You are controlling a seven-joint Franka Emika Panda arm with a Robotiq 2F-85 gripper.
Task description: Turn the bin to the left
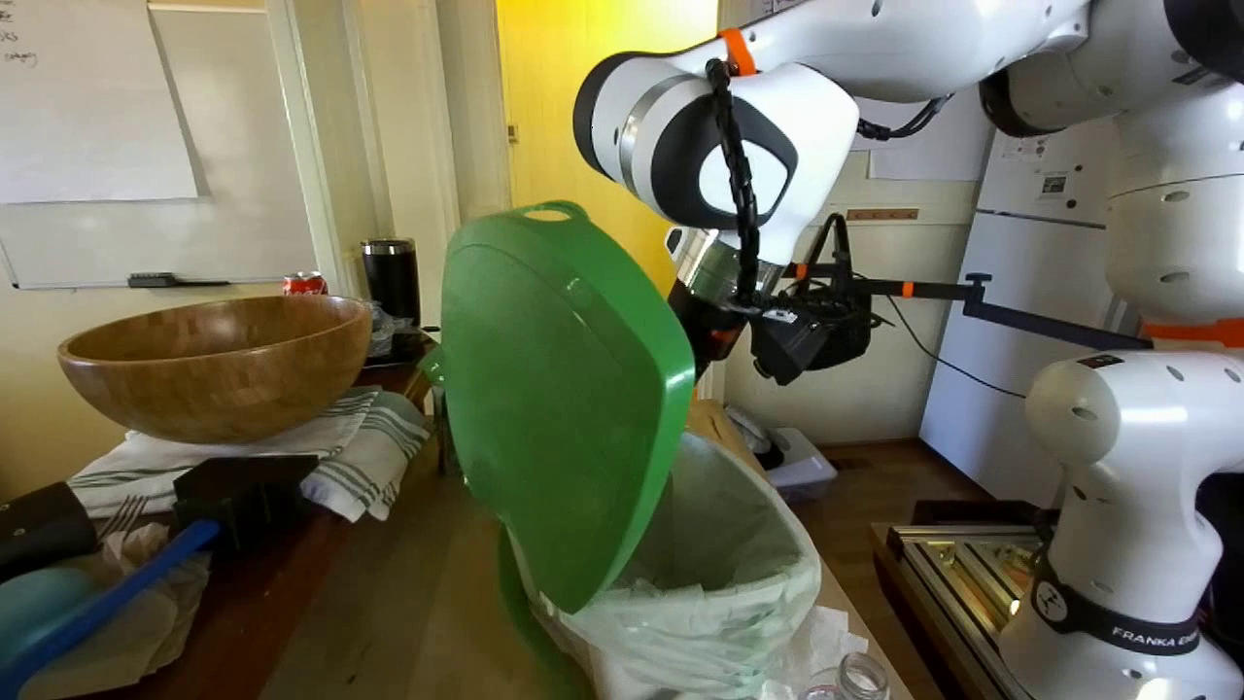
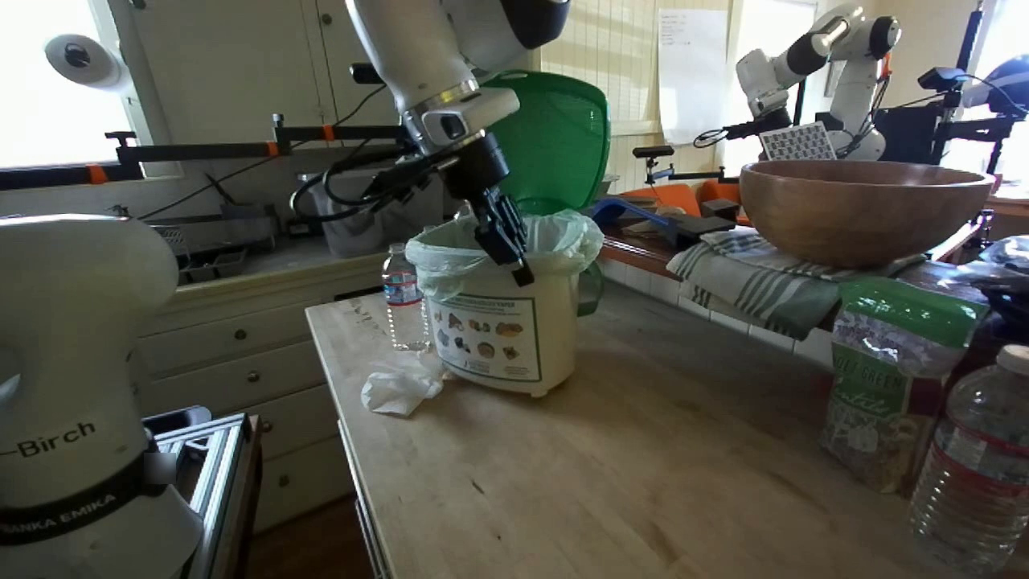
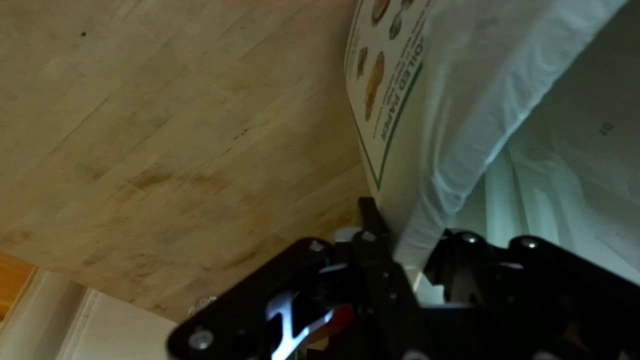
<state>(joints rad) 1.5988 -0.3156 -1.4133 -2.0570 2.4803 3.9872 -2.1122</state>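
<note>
The bin has a pale body (image 2: 490, 338) with a printed food label, a whitish liner bag (image 1: 700, 632) over its rim, and a green hinged lid (image 1: 559, 389) that stands open in both exterior views. It is upright on the wooden counter (image 2: 643, 450). My gripper (image 2: 514, 257) points down at the bin's rim. In the wrist view the gripper (image 3: 407, 230) has one finger outside the bin wall (image 3: 400, 150) and the other inside. The lined rim fills the narrow gap between them. The inner fingertip is partly hidden. In an exterior view the lid hides the fingers.
A water bottle (image 2: 404, 301) and a crumpled tissue (image 2: 402, 388) are beside the bin. A brown wooden bowl (image 2: 860, 213) sits on striped towels (image 2: 748, 277) on the raised ledge. A green-topped bag (image 2: 888, 386) and another bottle (image 2: 977, 458) stand on the counter.
</note>
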